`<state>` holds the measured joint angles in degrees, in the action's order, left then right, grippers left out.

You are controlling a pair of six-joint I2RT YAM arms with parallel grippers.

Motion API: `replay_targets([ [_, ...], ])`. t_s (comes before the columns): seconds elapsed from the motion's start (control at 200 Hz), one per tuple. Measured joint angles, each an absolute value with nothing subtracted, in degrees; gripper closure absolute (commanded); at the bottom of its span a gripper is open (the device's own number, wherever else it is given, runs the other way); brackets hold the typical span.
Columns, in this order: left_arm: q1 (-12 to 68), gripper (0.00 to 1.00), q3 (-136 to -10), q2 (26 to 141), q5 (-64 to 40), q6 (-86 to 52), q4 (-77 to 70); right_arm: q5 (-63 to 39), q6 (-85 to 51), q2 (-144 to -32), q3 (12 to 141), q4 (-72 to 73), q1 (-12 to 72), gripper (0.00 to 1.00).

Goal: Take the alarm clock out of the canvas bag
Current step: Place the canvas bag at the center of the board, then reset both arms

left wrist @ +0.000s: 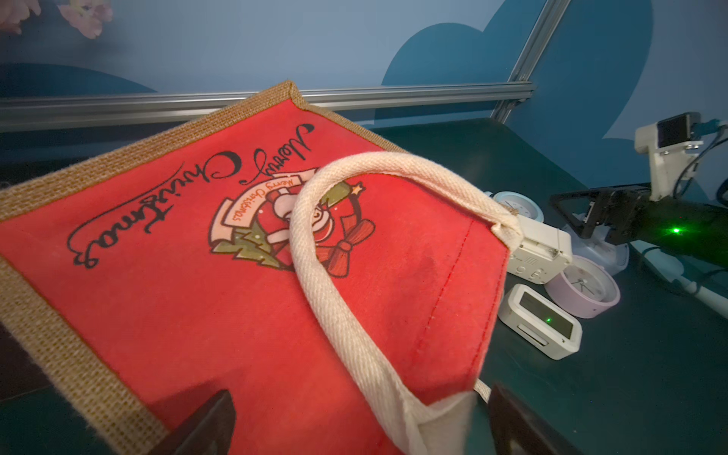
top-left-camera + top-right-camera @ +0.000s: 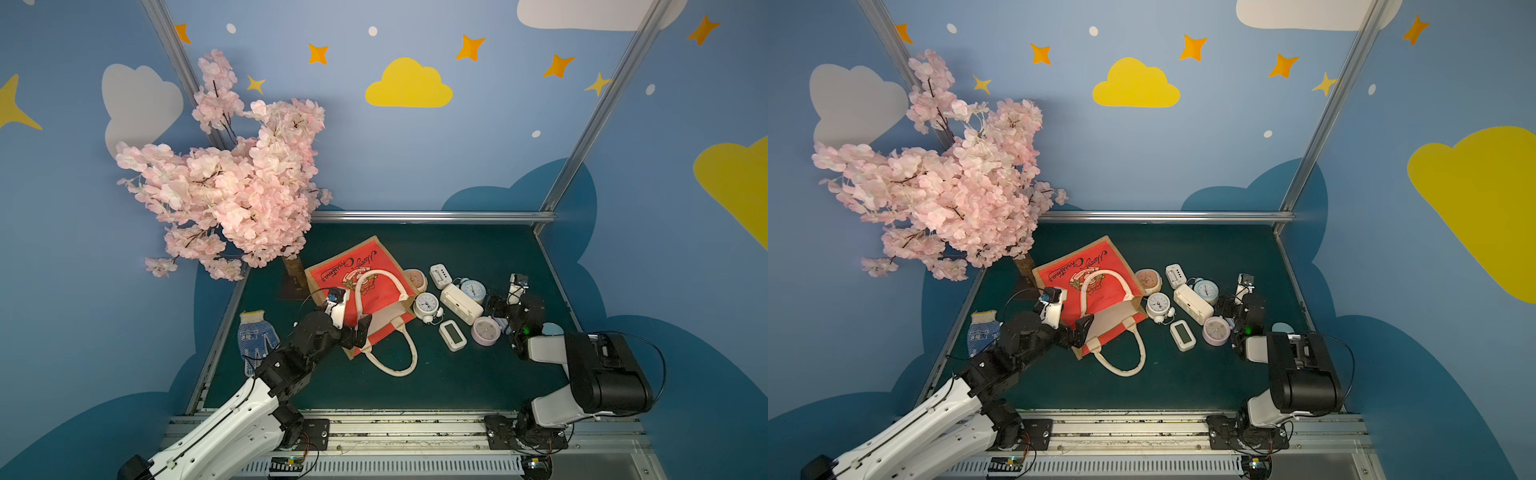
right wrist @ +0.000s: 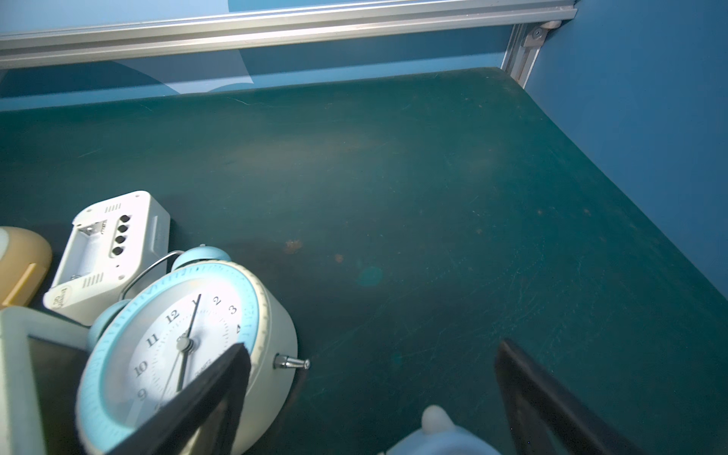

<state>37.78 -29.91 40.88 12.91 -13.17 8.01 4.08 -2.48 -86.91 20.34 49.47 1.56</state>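
Left end effector [image 1: 358, 394] and right end effector [image 3: 372, 346] gape empty above green tabletop [image 3: 394, 177] (cloud-painted walls [image 2: 415, 158]).

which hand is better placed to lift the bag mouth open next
Left, likely: the open left hand straddles the mouth rim of the canvas bag; the open right hand hovers at the blue clock.

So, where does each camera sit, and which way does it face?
Top views: high above the robot's base, looking down at the table, canvas bag and clocks; left arm, right arm show.
Left wrist: on the left arm, facing across the canvas bag toward the back rail; left gripper shows.
Right wrist: on the right arm, facing the far corner past the blue clock; right gripper shows.
Shared: top and left wrist show the canvas bag.
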Motion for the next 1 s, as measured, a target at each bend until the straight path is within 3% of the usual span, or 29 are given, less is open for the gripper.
replay_targets([
  [0.335, 40.3, 0.01, -33.6, 40.3, 9.9, -10.7, 11.4, 4.1, -2.5, -86.9, 20.3, 49.5, 1.6, 0.03],
  [0.631, 39.6, 0.01, -35.6, 36.1, 17.0, -10.5, 11.3, 4.1, -2.5, -86.9, 20.3, 49.5, 1.6, 0.02],
  [1.001, 26.2, 0.01, -34.2, 39.9, 23.2, -5.8, 6.1, 4.1, -2.5, -86.9, 20.3, 49.5, 1.6, 0.02],
])
